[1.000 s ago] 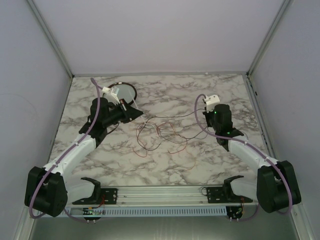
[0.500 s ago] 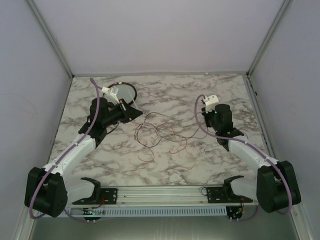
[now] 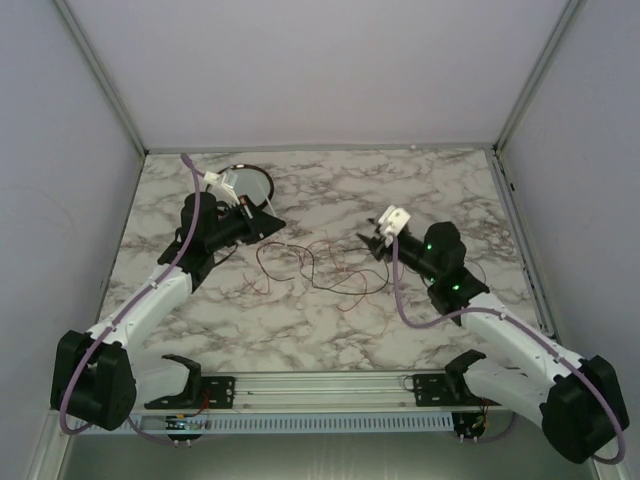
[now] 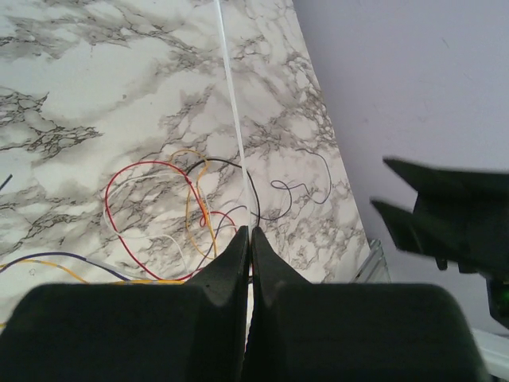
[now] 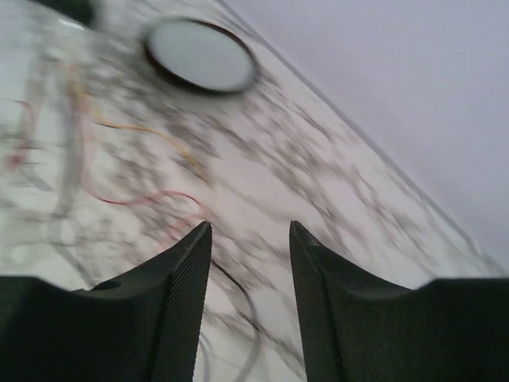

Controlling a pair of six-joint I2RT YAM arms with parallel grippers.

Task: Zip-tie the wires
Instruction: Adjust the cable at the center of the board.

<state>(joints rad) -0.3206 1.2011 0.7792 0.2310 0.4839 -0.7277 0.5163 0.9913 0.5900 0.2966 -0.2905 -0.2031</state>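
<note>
The wires point(image 3: 303, 258) lie in a loose tangle of red, black and orange strands on the marble table point(image 3: 300, 330), between the two arms. My left gripper point(image 3: 276, 221) hovers at the tangle's left end. In the left wrist view this left gripper point(image 4: 248, 231) is shut on a thin white zip tie point(image 4: 232, 95) that runs straight out over the wires point(image 4: 151, 164). My right gripper point(image 3: 371, 243) stands open at the tangle's right end. The right wrist view shows the right gripper point(image 5: 250, 225) with nothing between its fingers and blurred wires point(image 5: 135, 200) underneath.
A round dark-rimmed dish point(image 3: 246, 182) sits at the back left, behind the left gripper, and shows as the dish point(image 5: 200, 54) in the right wrist view. Lilac cables loop along both arms. Grey walls close in the table on three sides.
The right gripper has gone from shut to open and swung left and nearer toward the tangle. The wires have slackened and drawn leftward. The left arm has hardly moved.
</note>
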